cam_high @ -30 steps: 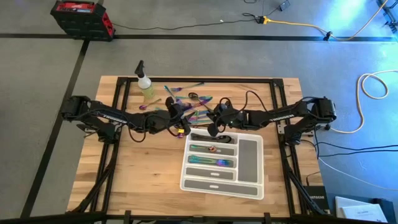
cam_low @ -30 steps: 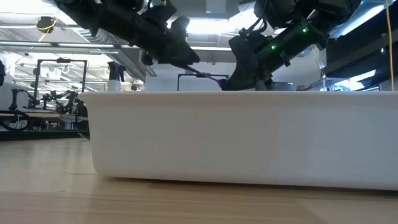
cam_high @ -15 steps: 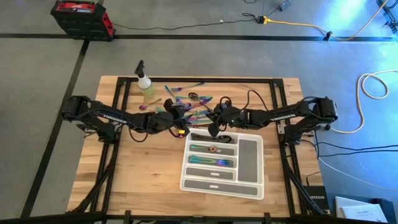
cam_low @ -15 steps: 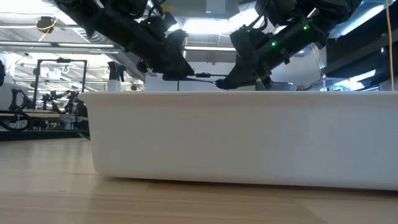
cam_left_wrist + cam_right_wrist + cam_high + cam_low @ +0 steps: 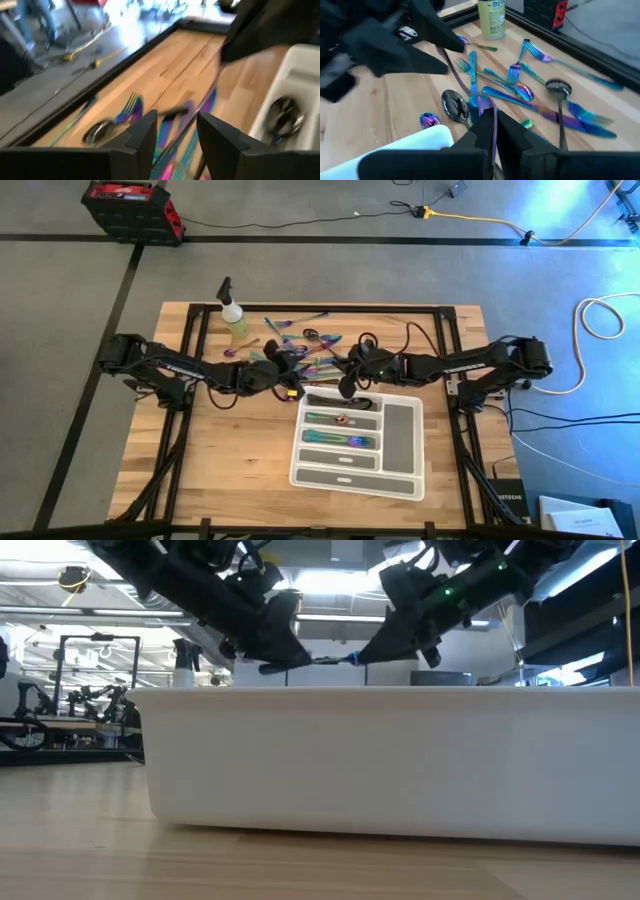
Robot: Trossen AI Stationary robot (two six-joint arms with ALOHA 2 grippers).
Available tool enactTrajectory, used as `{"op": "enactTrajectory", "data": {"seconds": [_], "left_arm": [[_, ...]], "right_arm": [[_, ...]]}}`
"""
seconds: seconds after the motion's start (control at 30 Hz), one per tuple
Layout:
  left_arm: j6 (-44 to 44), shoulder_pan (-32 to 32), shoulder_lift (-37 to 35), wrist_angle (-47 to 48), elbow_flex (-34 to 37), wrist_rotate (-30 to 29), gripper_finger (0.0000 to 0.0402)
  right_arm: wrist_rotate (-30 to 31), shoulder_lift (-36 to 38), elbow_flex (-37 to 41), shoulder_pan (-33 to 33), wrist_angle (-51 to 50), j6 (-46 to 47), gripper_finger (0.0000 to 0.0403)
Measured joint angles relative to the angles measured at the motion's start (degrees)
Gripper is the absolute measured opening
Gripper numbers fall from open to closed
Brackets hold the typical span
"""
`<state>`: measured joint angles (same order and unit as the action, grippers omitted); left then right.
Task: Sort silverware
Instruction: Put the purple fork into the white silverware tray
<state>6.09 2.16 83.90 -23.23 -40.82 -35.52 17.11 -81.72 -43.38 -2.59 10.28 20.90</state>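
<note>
1. Silverware [image 5: 310, 345] lies scattered on the tabletop [image 5: 230, 450] between the spray bottle [image 5: 234, 320] and the compartment tray [image 5: 400, 480]; a few pieces already sit in the tray's slots.
2. High view: both arms reach inward and meet above the pile, left gripper [image 5: 290, 365] and right gripper [image 5: 345, 370] close together, just beyond the tray's far edge.
3. Low view only: a slim iridescent utensil [image 5: 325, 661] hangs level in the air above the tray wall, spanning between left gripper [image 5: 275, 655] and right gripper [image 5: 375, 650]. The high view does not resolve this.
4. Right wrist view: right fingers [image 5: 482, 127] are clenched tight on a thin iridescent handle [image 5: 493, 137] that runs between them. Forks, spoons and a dark spoon [image 5: 454, 105] lie spread beyond.
5. Left wrist view: left fingers [image 5: 147, 130] stand part-way apart around a rainbow strip [image 5: 192, 117]; whether they press it, cannot tell.
6. Writing: the bottle's yellow-green label shows in the right wrist view, lettering only partly readable, beginning "ME".
</note>
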Motion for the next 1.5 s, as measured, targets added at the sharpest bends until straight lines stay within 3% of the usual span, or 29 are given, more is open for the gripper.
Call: {"op": "enactTrajectory", "data": {"seconds": [0.2,0.37,0.53,0.73,0.93,1.07,1.33,1.5], "left_arm": [[-4.88,3.82,-1.01,-7.73,-0.02,-2.14,0.0125],[-8.67,6.83,-2.10,-8.29,-0.04,-8.50,0.0125],[-15.60,11.92,-2.12,-6.73,-0.04,-19.50,0.0125],[-19.03,17.60,-2.12,-6.07,-0.02,-29.84,0.0125],[-18.22,21.74,-2.12,-6.08,1.64,-32.05,0.0125],[-14.20,23.75,-2.10,-5.96,3.08,-32.28,0.0125],[-15.38,28.91,-2.10,-5.42,3.80,-32.42,0.0125],[-15.06,30.25,-2.10,-4.63,3.80,-32.45,0.0125]], "right_arm": [[0.89,3.24,-0.02,-0.37,-6.57,2.61,0.0000],[-0.61,7.22,-0.02,1.10,-16.02,13.36,0.0000],[-0.43,8.38,-0.02,9.92,-20.10,24.30,0.0000],[12.05,8.21,-0.02,24.99,-18.62,42.20,0.0000],[25.81,5.03,-0.02,39.27,-16.11,58.10,0.0000],[31.35,-0.10,-0.02,44.46,-14.63,65.52,0.0000],[31.13,-11.81,-0.39,45.38,-3.90,71.92,0.0000],[28.38,-16.39,-6.98,45.40,-8.55,73.73,0.0000]]}}
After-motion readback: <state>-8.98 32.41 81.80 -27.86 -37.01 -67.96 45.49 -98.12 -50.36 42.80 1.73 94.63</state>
